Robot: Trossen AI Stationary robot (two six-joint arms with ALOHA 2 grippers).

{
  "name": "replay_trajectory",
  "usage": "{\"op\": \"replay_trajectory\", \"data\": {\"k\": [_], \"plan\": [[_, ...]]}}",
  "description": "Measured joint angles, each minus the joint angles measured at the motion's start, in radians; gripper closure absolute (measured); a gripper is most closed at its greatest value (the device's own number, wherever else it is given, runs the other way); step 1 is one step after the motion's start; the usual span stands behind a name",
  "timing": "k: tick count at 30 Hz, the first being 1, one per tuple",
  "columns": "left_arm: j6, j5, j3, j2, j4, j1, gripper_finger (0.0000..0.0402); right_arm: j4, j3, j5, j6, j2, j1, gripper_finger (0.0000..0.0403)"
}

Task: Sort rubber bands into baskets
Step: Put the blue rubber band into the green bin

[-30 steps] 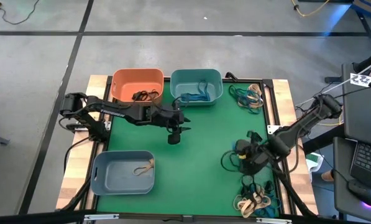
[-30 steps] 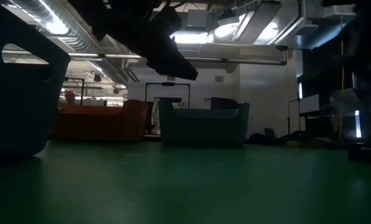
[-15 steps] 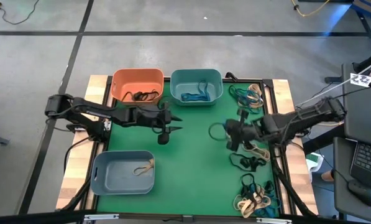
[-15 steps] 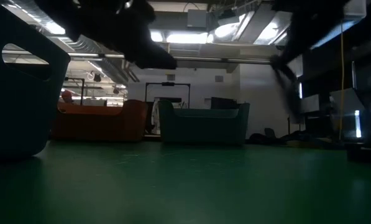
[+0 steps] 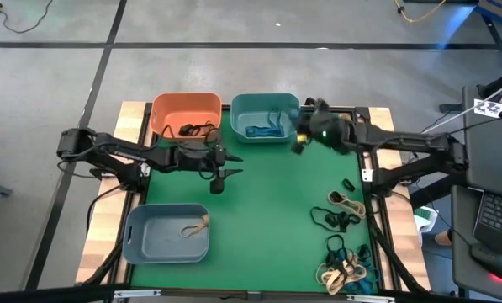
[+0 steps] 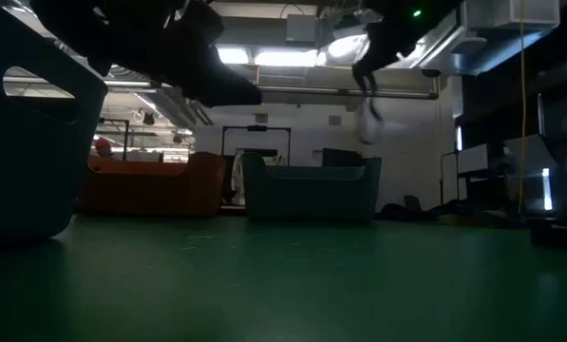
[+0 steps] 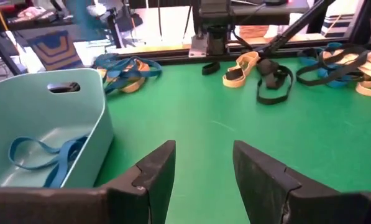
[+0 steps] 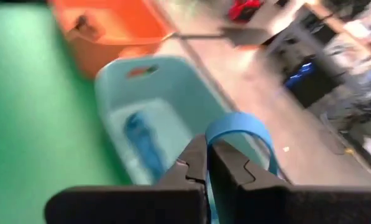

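Three baskets stand on the green mat: an orange one (image 5: 186, 109) holding black rubber bands (image 5: 197, 130), a teal one (image 5: 266, 108) holding blue rubber bands (image 5: 263, 129), and a grey-blue one (image 5: 162, 240) holding a tan band (image 5: 196, 225). My right gripper (image 5: 301, 143) hangs above the teal basket's right rim, shut on a blue rubber band (image 8: 236, 124). My left gripper (image 5: 218, 180) floats over the mat near the orange basket, open with nothing between its fingers (image 7: 201, 174). My right gripper pinches the blue rubber band between its two shut fingers (image 8: 197, 163). The band's free loop (image 8: 241, 123) stands out beyond the fingertips. The fingers come slanting down from the table's right side. In the low view the band (image 6: 367, 116) hangs below them, clear of the table.
Loose rubber bands lie in heaps along the mat's right side: at the far right corner (image 5: 336, 128), at mid right (image 5: 341, 210) and at the near right (image 5: 345, 268). Between the baskets and these heaps the green mat (image 5: 267, 202) is bare.
My right gripper has swung from the near right of the mat toward the far edge and up to the teal basket, turning as it went and carrying the blue band. My left gripper has drawn back a little toward the table's left edge.
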Motion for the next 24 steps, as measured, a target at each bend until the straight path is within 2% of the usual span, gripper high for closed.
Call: {"op": "replay_trajectory", "data": {"k": [6, 12, 20, 24], "plan": [[-0.002, 0.0, 0.0, 0.0, -0.017, -0.001, 0.0243, 0.148, 0.0, -0.141, -0.065, 0.065, -0.153, 0.0394], [-0.02, 0.001, 0.0, 0.0, -0.005, -0.013, 0.0243, 0.175, 0.0, -0.251, -0.041, 0.172, -0.249, 0.0394], [0.01, 0.003, 0.0, 0.0, -0.003, -0.022, 0.0243, 0.189, 0.0, -0.275, -0.038, 0.294, -0.29, 0.0393], [0.015, 0.003, 0.0, 0.0, -0.002, -0.022, 0.0243, 0.199, 0.0, -0.312, -0.037, 0.317, -0.29, 0.0369]]}}
